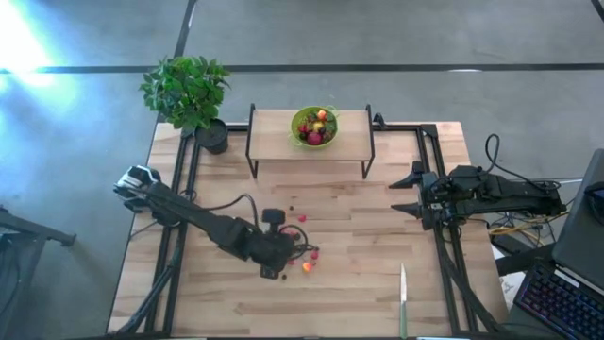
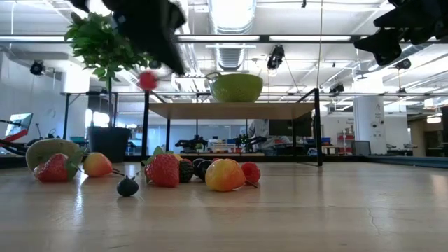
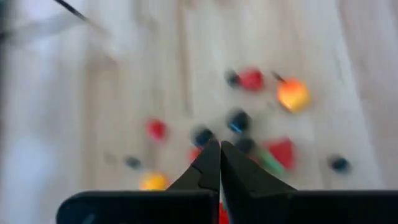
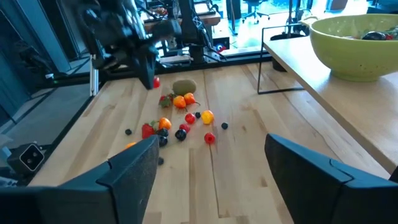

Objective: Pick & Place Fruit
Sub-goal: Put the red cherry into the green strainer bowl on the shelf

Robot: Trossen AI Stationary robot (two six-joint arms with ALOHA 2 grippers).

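Left gripper (image 2: 150, 70) is holding a small red toy berry (image 2: 148, 80) above the pale wooden bench (image 1: 377, 274).

Its fingers are pinching the berry over the scattered tiny red, orange, yellow and dark toy fruits (image 4: 183, 121), which are lying mid-bench beside a fuzzy brown kiwi (image 4: 184, 86). Right gripper (image 1: 408, 193) is hovering near the bench's right side, fingers spread wide, holding nothing. More fruit is sitting in the lime-green round bowl (image 1: 315, 126) on the raised wooden shelf (image 1: 274, 132).

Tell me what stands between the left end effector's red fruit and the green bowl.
Nothing visible. The small red toy fruit in the left end effector must rise over the raised wooden shelf to the lime-green round bowl.
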